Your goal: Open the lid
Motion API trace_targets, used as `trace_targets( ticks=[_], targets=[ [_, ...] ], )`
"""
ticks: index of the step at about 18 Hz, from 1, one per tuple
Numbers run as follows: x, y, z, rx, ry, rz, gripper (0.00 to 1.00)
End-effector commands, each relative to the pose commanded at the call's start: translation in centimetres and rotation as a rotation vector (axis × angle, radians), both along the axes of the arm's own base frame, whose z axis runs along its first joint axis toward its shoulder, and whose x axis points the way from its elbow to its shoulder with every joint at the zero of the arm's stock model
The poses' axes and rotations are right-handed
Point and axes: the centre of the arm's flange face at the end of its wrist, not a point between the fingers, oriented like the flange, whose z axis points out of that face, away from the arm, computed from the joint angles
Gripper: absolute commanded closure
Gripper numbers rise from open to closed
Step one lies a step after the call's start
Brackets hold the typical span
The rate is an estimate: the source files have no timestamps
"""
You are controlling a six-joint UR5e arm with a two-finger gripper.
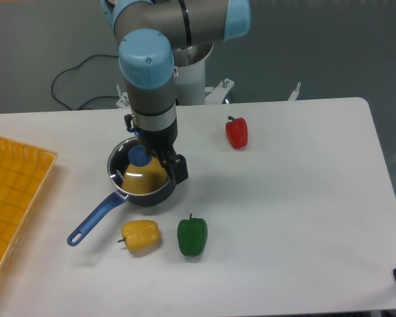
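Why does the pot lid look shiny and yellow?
In the camera view, the glass lid catches the light, giving a small white glint, and a yellow reflection or something yellow inside shows through it; which one I cannot tell. The gripper hides part of it. The picture is evenly lit, with soft shadows under the peppers.

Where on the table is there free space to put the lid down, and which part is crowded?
The widest bare patch is right of the red pepper and green pepper, reaching the table edge. A smaller one lies between the saucepan and the yellow tray. It is crowded in front of the saucepan, where the blue handle, yellow pepper and green pepper lie close together.
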Motion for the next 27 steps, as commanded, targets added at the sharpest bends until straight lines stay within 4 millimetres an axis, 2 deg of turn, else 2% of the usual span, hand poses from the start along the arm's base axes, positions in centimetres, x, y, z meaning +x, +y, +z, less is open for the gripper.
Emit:
trace_targets(
  ticks=[4, 6, 8, 15, 17, 19, 22, 27],
  targets=[
    [-0.1, 0.0, 0.2, 0.011, -0.003, 0.000, 0.00],
    [-1.0, -0.7, 0.8, 0.023, 0.002, 0.020, 0.00],
    [-2.7, -1.8, 0.8, 0.025, 0.000, 0.057, 0.00],
    [-9.3, -6.4, -0.9, 0.013, -0.028, 0.193, 0.00],
    [-9.4, -6.9, -1.5, 0.005, -0.042, 0.203, 0.00],
    [-8.6, -7.0, -2.2, -0.001, -0.056, 0.202, 0.00],
    [-9.5, -7.4, -2.0, 0.002, -0.051, 0.206, 0.00],
    [-14.9, -12.3, -2.2, -0.009, -0.033, 0.132, 0.00]
  ],
)
